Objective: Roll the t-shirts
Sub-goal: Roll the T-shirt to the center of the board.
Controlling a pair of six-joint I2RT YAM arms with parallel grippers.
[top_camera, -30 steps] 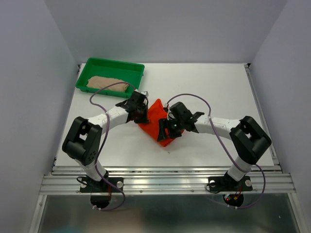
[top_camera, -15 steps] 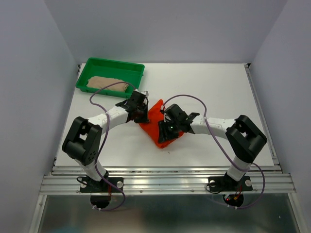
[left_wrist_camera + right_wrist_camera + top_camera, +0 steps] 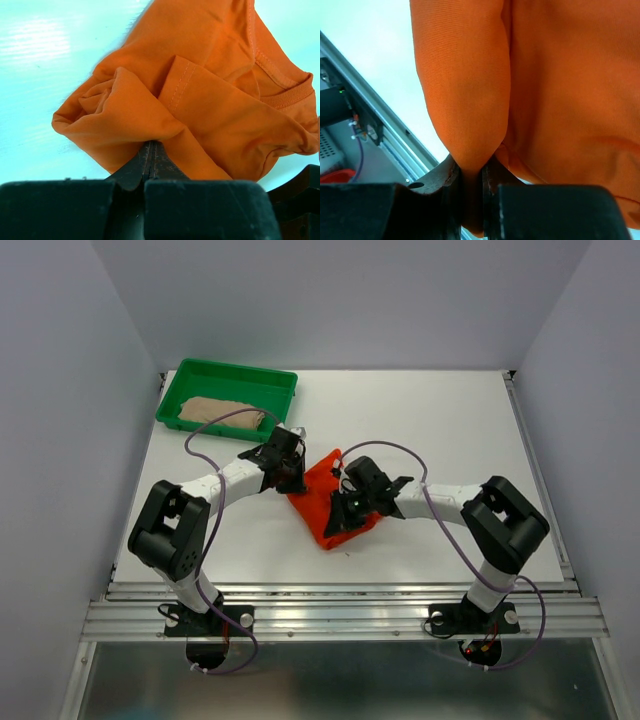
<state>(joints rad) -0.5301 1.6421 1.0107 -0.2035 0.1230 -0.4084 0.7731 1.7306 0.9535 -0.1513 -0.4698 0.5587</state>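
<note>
The t-shirts, top view: two are showing, one out on the table and one in a container.
orange-red t-shirt [image 3: 322, 502], top view: it is lying bunched into a rough wedge near the middle of the white table [image 3: 450, 430], between the two arms.
left gripper [image 3: 292, 476], top view: it is touching the cloth at the far-left edge of the wedge.
right gripper [image 3: 342, 512], top view: it is bearing on the right side of the wedge, close to the near corner.
green tray [image 3: 236, 372], top view: it is sitting at the far-left corner of the table and holding the beige-tan t-shirt [image 3: 220, 412], a long, low bundle. Whether that bundle is truly rolled I cannot tell.
left wrist view, claw: the jaws are pressing together on a pinch of orange cloth, which is spreading out from their tips.
left wrist view, cloth: the orange-red t-shirt [image 3: 220, 115] is lying in loose folds, with a stitched hem and the ribbed collar showing. No tight roll is forming.
right wrist view, claw: the jaws are pinching a thick fold of the orange-red t-shirt [image 3: 560, 90] between them.
right wrist view, surroundings: the table's near edge and a metal rail [image 3: 385, 135] are showing at the lower left.
progress: the beige shirt is probably finished and stowed. The orange one is looking only gathered, so its rolling and any move to the tray are remaining.
</note>
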